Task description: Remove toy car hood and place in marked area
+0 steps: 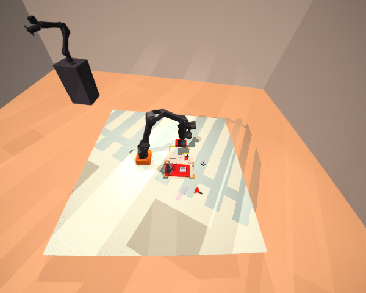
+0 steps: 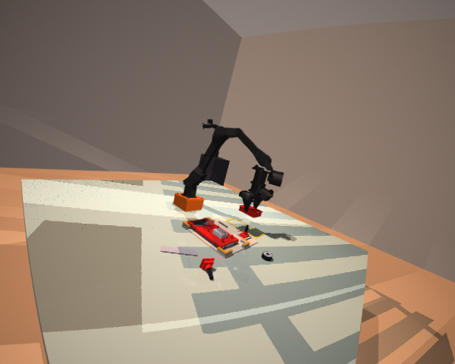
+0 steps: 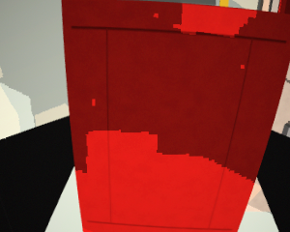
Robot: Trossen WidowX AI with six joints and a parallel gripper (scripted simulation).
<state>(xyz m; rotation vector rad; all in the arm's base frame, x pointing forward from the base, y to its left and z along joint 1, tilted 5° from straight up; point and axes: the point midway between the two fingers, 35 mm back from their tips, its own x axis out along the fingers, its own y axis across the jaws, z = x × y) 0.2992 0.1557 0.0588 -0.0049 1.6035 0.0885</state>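
My gripper (image 1: 181, 140) (image 2: 251, 205) (image 3: 167, 130) is shut on the red hood (image 1: 177, 141) (image 2: 251, 211) (image 3: 171, 123) and holds it flat a little above the table. The hood fills the wrist view, with the black fingers at its left and right sides. The yellow outline of the marked area (image 1: 169, 149) (image 2: 230, 224) lies on the table just beside the hood, between it and the toy car. The red toy car (image 1: 177, 170) (image 2: 211, 233) sits on its pale base plate with orange corners, its front end bare.
The arm's orange base (image 1: 143, 157) (image 2: 187, 202) stands left of the car. A black wheel (image 1: 203, 163) (image 2: 267, 255), a red part with a black stem (image 1: 197, 190) (image 2: 207, 264) and a pale strip (image 1: 181, 193) (image 2: 178, 250) lie near the car. A dark box (image 1: 76, 81) with a second arm stands far off.
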